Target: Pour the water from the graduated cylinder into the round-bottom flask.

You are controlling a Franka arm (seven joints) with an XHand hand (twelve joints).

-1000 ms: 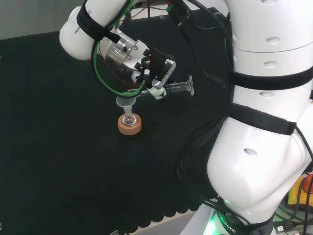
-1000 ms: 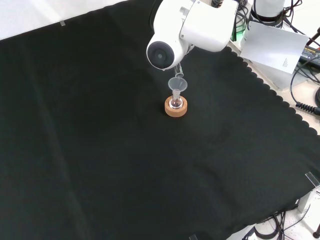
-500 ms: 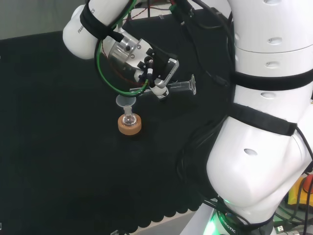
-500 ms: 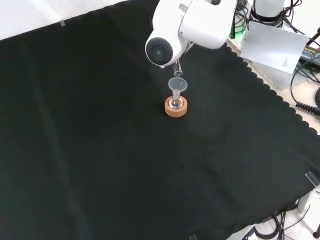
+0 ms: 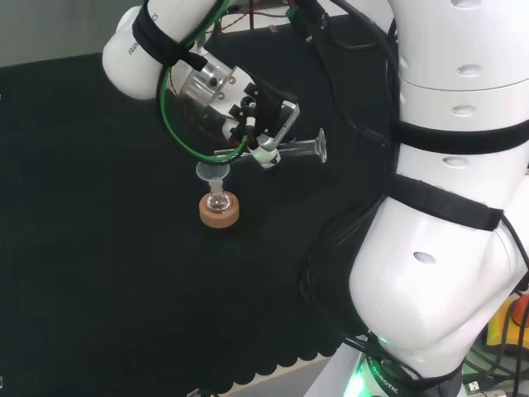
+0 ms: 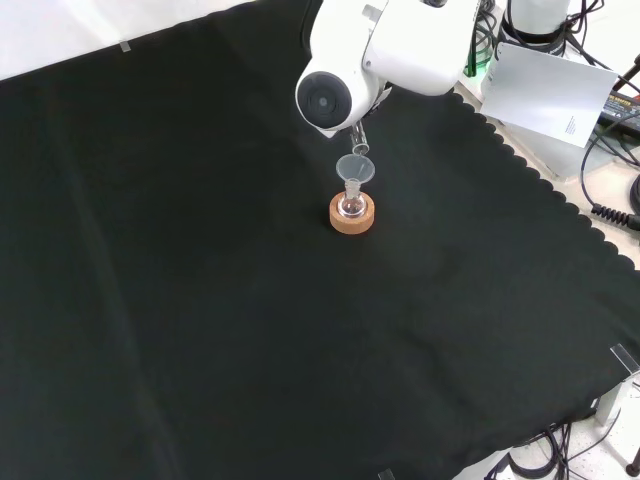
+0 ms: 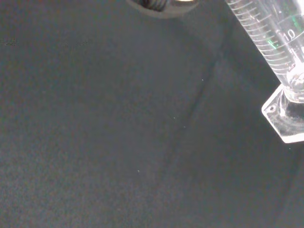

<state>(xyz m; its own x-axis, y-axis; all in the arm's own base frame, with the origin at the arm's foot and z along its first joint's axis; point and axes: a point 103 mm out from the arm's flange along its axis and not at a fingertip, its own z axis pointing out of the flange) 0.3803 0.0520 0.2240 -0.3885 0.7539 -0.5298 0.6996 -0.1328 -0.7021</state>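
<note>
From my remote station, the head view shows the hand [image 5: 258,124] above the middle of the black cloth [image 5: 99,273], its black-and-white fingers curled around the graduated cylinder [image 5: 291,149], which it holds tipped nearly level. The cylinder is a slim clear tube; its flat clear foot points to the right in this view, and its mouth end points left and slightly down, toward the funnel [image 5: 212,172]. The funnel is a small translucent cone seated in the neck of the round-bottom flask [image 5: 218,202], just below and to the left of the hand. The flask is a small clear glass bulb resting upright in a tan cork ring [image 5: 219,212] on the cloth. In the front view, I see the cylinder's mouth [image 6: 356,139] emerging beneath the arm's white link [image 6: 385,45] with its round grey cap, just above the funnel's rim and apart from it. The wrist view shows the cylinder's printed graduation marks and its angular, faceted foot [image 7: 287,114] close up against the matte, finely woven cloth. I cannot tell whether any water remains in the cylinder.
</note>
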